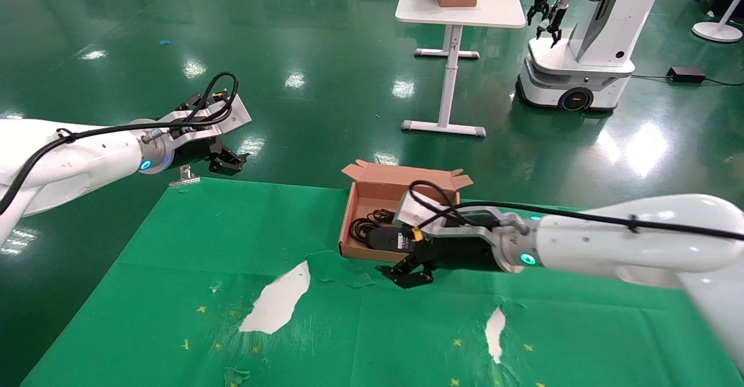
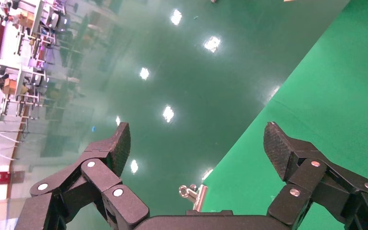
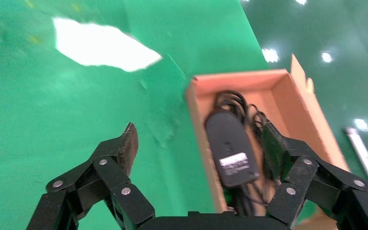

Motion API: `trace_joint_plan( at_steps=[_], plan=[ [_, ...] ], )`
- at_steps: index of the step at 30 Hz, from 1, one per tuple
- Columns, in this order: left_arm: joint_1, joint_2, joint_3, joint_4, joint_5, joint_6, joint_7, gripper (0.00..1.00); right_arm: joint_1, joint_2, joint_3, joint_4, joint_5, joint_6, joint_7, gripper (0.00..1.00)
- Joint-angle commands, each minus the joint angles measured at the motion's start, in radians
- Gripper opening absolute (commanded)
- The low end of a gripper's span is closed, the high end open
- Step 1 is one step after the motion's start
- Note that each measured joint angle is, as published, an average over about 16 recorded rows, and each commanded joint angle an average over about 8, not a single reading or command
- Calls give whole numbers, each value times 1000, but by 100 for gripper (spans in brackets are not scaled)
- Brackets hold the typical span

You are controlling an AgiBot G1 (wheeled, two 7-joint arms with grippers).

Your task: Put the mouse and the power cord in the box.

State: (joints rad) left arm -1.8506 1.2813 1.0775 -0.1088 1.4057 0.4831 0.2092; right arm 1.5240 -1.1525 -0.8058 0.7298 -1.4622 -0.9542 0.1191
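Note:
The brown cardboard box (image 1: 407, 189) stands open on the green cloth near the table's far edge. Inside it the black mouse (image 3: 231, 146) lies upside down with its white label up, also seen in the head view as the mouse (image 1: 386, 239). Black cable loops (image 3: 232, 101) lie coiled beside and under it; I cannot tell whether they are the power cord or the mouse's own cable. My right gripper (image 1: 407, 275) hangs open and empty just in front of the box's near wall (image 3: 202, 143). My left gripper (image 1: 235, 163) is open and empty over the table's far left edge.
A metal clip (image 1: 185, 175) holds the cloth at the far left edge. White tears (image 1: 279, 300) show through the green cloth. Beyond the table is green floor, a white desk (image 1: 459, 12) with a smaller brown box, and another robot (image 1: 581, 56).

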Motion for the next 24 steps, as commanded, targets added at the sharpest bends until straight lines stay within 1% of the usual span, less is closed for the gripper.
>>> trace_joint_plan(
  at_steps=[1, 7, 11, 24],
  plan=[
    [0, 0, 0, 0, 0, 0, 0, 100, -21, 25, 25, 26, 34, -25, 3, 100],
    [1, -1, -1, -2, -1, 2, -1, 100, -84, 102, 99, 104, 137, -102, 13, 100],
    [22, -19, -22, -33, -19, 28, -11, 100, -127, 153, 148, 156, 206, -153, 19, 100],
    [184, -159, -189, -278, -161, 240, -94, 100, -265, 319, 310, 326, 431, -319, 40, 100]
  ],
)
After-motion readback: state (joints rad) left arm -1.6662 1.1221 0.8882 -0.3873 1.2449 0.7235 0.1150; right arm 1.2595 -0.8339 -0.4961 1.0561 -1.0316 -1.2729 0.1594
